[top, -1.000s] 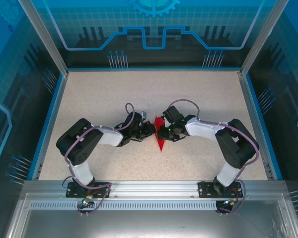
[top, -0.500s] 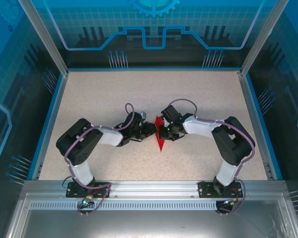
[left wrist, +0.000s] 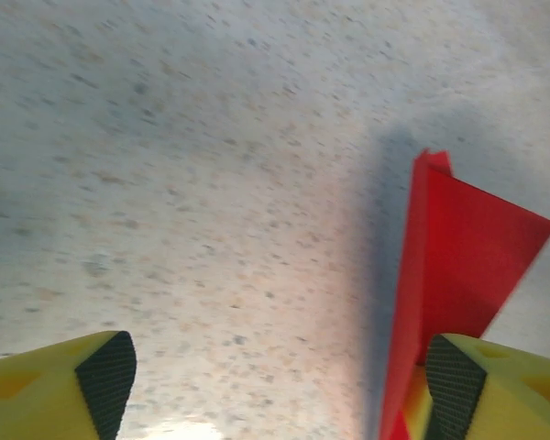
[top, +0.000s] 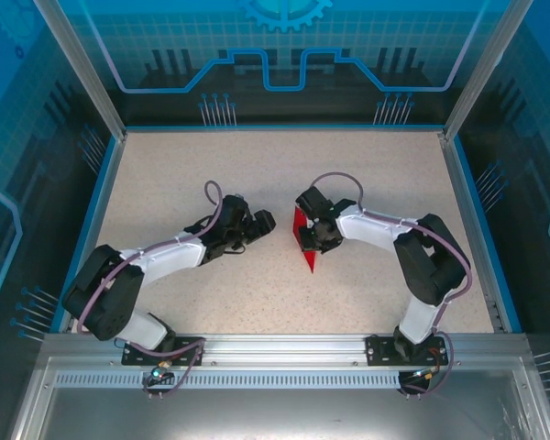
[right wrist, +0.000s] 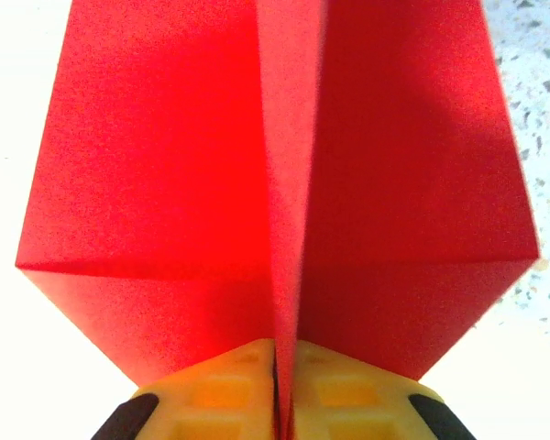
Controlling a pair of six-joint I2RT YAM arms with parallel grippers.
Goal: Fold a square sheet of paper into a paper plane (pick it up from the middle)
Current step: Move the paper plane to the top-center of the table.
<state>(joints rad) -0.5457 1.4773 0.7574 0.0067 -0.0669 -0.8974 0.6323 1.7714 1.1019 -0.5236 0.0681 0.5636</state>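
Top external view: left claw (top: 264,221) has let go, jaws wide, and drawn back left.
Right claw (top: 305,240): clenched on the red paper plane (top: 310,262) at its centre crease, mid tabletop (top: 376,174).
Meaning: the right arm alone probably holds the fold now.

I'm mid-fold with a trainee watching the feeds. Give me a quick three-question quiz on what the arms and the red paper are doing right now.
1. Which gripper holds the red folded paper?
2. The left gripper is: A) open; B) shut on the paper; C) shut on nothing.
3. True or false: the right gripper pinches the paper along its raised centre fold.
Key: 1, the right gripper; 2, A; 3, true.
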